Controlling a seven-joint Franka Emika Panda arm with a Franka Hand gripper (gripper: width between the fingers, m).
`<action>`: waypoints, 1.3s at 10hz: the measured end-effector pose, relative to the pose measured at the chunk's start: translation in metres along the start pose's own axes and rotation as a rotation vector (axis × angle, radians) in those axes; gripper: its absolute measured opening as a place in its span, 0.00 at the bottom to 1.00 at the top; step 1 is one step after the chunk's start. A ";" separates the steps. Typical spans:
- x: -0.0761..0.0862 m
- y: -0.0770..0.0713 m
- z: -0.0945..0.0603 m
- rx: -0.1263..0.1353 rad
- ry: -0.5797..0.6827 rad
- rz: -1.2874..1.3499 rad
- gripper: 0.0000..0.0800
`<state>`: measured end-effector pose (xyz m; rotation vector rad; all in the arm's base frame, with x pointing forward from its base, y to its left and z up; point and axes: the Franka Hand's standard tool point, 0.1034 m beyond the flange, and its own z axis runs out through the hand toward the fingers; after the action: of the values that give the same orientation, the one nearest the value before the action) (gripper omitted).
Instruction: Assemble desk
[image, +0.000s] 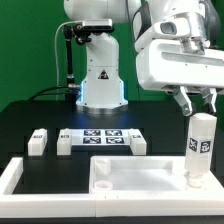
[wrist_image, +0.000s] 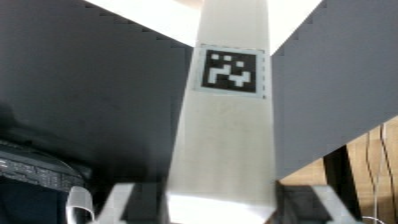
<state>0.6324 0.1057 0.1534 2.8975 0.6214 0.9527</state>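
A white block leg (image: 201, 146) stands upright at the exterior view's right, its tag facing the camera and its lower end at the right end of the white tabletop panel (image: 140, 172). My gripper (image: 198, 110) is shut on the leg's top. In the wrist view the leg (wrist_image: 222, 130) runs away from the camera between my fingers (wrist_image: 135, 200), with its tag (wrist_image: 230, 72) showing. Whether the leg's foot sits in a hole is hidden. Three more legs (image: 38, 141) (image: 64, 142) lie on the black table.
The marker board (image: 105, 139) lies behind the tabletop panel. A long low white border rail (image: 25, 172) runs along the front left. The arm's white base (image: 101, 80) stands at the back. Two holes (image: 101, 176) show at the panel's left end.
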 end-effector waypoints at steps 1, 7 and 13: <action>0.000 0.000 0.000 0.000 0.000 0.000 0.36; -0.003 0.004 0.006 -0.004 -0.003 0.006 0.36; -0.003 0.001 0.013 -0.005 0.007 0.003 0.36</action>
<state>0.6384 0.1047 0.1415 2.8933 0.6142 0.9633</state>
